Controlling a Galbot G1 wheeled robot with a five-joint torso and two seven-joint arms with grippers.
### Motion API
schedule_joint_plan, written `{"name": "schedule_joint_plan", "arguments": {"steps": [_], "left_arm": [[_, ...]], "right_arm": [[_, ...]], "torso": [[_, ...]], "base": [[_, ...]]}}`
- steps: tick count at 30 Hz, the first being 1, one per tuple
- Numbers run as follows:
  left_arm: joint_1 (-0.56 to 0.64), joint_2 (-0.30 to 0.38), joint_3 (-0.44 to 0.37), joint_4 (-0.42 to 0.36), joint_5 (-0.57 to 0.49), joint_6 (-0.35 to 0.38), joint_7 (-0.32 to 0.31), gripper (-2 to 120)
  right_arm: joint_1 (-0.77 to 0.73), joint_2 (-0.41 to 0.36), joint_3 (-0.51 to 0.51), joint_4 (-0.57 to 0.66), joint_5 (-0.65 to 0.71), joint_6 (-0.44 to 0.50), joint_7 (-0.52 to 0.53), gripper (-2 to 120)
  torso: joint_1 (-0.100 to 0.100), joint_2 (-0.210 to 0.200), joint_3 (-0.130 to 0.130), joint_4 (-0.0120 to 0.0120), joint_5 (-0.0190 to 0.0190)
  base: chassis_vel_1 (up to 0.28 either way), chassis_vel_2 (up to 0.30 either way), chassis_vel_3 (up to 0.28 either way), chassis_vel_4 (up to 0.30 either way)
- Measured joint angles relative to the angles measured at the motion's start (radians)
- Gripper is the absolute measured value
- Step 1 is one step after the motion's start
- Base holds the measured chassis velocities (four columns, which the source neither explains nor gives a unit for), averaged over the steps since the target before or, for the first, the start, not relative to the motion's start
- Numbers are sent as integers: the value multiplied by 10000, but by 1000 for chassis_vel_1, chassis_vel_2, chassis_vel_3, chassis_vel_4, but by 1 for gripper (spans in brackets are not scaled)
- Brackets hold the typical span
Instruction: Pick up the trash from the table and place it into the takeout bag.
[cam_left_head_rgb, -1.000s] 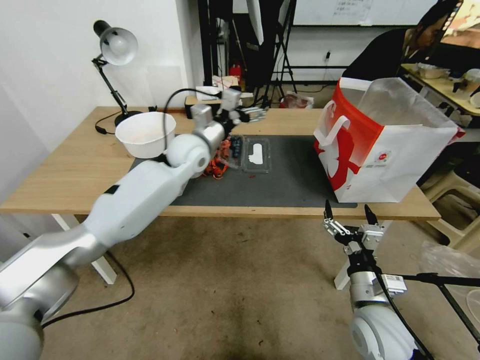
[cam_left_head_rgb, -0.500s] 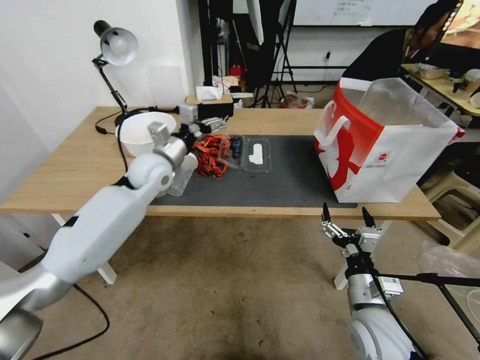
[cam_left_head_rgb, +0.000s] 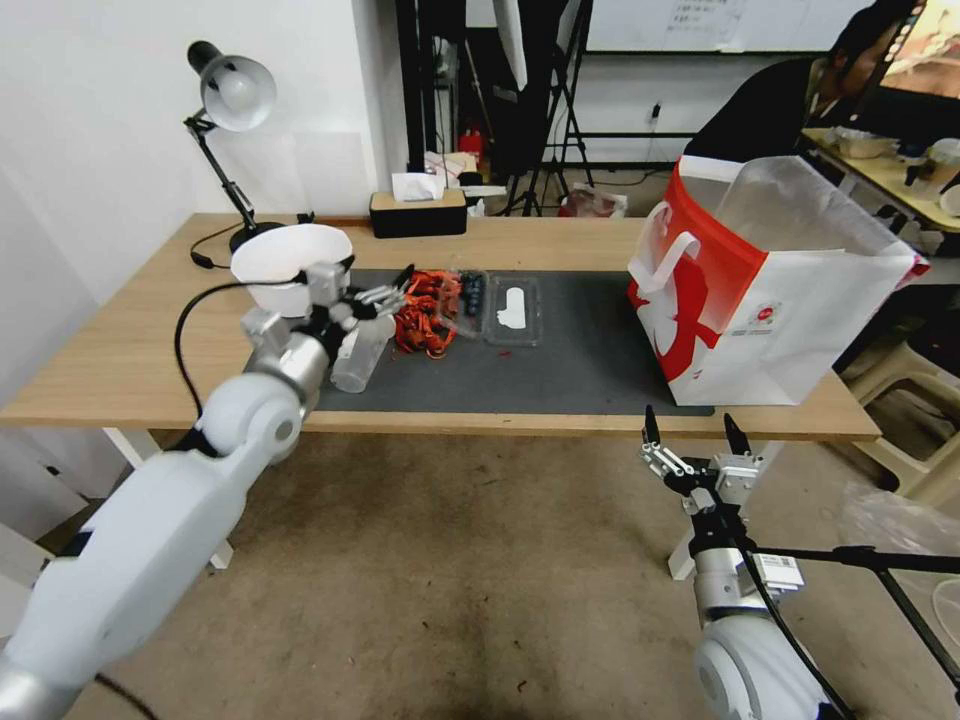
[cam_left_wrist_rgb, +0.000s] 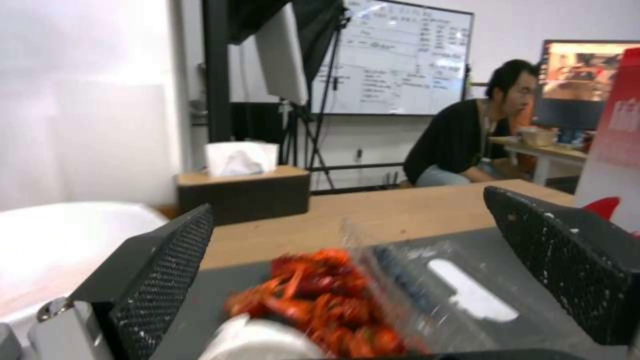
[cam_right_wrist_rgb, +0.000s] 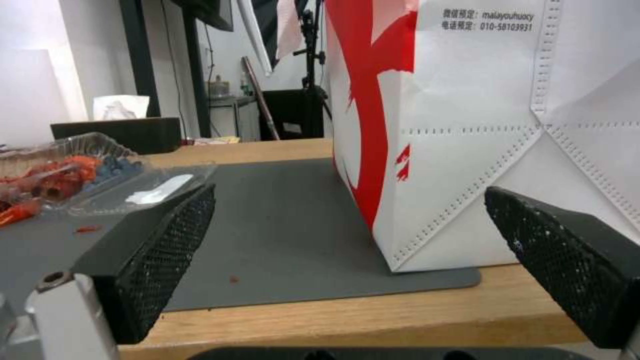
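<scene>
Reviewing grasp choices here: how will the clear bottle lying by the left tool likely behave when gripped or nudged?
The bottle lies on its side on the mat, so a nudge may well roll it. It looks empty, so probably light. Its smooth clear wall could slip or flex between the open left tool pads.

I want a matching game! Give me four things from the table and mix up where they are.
Things:
1. white bowl
2. takeout bag
3. tissue box
4. left pincer

Places:
A. far edge of the table, beyond the grey mat
B. open, over the clear bottle and the red scraps
C. on the mat's right end
D. at the mat's left end, near the desk lamp

Pairs: 1-D, 2-C, 3-A, 4-B
</scene>
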Motion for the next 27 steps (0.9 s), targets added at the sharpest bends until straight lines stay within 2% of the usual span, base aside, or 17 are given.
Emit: {"name": "schedule_joint_plan", "arguments": {"steps": [3, 8, 11, 19, 27], "left_arm": [[1002, -98, -796, -272, 368, -220, 14, 100], [1924, -248, -1421, -513, 732, -379, 105, 100], [3145, -548, -2143, -842, 1244, -628, 304, 100], [4637, -1223, -3148, -1262, 1962, -1140, 504, 100], [5532, -1797, -3723, -1434, 2396, -1615, 610, 100]], "right_arm": [[-9, -19, 1, -6, -10, 11, 5, 100], [-14, -25, -14, -23, -13, 19, 5, 100], [-3, 3, -111, -69, -60, 41, 4, 100], [30, 12, -229, -134, -104, 71, 4, 100], [51, 18, -273, -176, -121, 93, 9, 100]], "torso": [[0, -1, 0, 0, 2], [0, -1, 0, -1, 1], [0, -1, 0, 0, 1], [1, -1, -1, 0, 1], [1, -1, 0, -1, 3]], "base": [[0, 0, 0, 0], [0, 0, 0, 0], [0, 0, 0, 0], [0, 0, 0, 0], [0, 0, 0, 0]]}}
